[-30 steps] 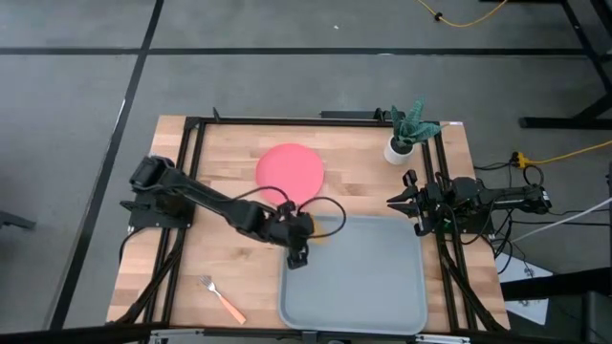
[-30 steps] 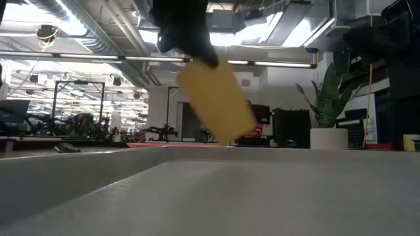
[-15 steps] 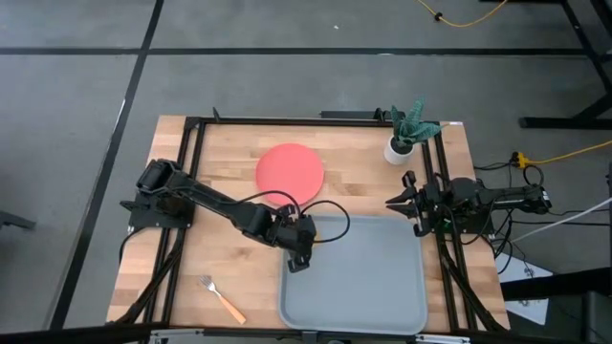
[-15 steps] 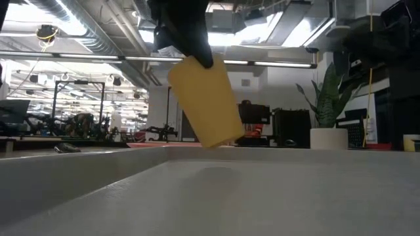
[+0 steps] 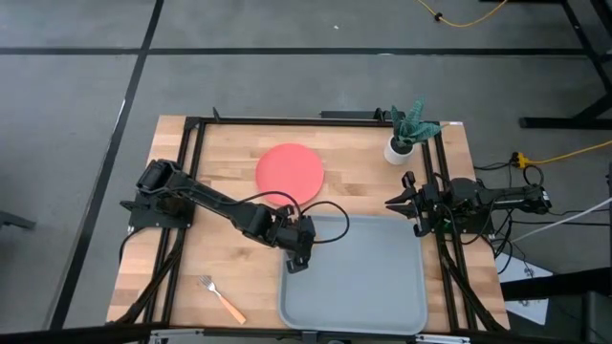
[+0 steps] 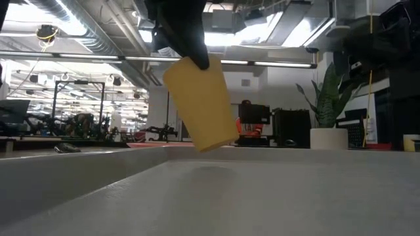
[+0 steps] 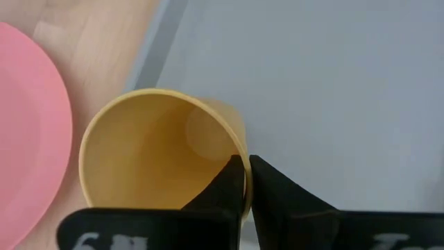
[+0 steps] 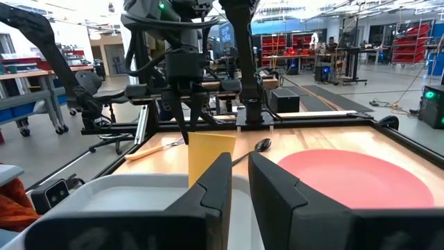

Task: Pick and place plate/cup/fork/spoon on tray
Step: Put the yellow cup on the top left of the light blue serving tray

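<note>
My left gripper (image 5: 296, 254) is over the far left corner of the grey tray (image 5: 382, 287), shut on the yellow-orange cup (image 6: 200, 105). In the high view the gripper hides the cup. The coral-pink plate (image 5: 290, 170) lies flat on the table beyond the tray. The fork (image 5: 222, 299) lies near the table's front edge, left of the tray. The dark spoon (image 8: 262, 144) shows only in the right wrist view, lying on the table behind the cup. My right gripper (image 5: 392, 203) is slightly open and empty, level, by the tray's far right corner. My left gripper pinches the cup's rim (image 7: 241, 147), one finger (image 7: 222, 191) inside the cup and the other finger (image 7: 277, 194) outside. The fingers come from above, pointing down. The cup hangs tilted below them, its base (image 6: 216, 145) just over the tray's floor (image 6: 262, 196).
A white pot with a green plant (image 5: 404, 134) stands at the table's far right. A black frame rail (image 5: 191, 182) runs round the table top. The tray's raised rim (image 7: 156, 48) lies right beside the cup.
My left gripper has shifted a little and the cup in it has swung from a strong tilt to a more upright one. The cup's base has sunk slightly toward the tray. My right arm has kept still.
</note>
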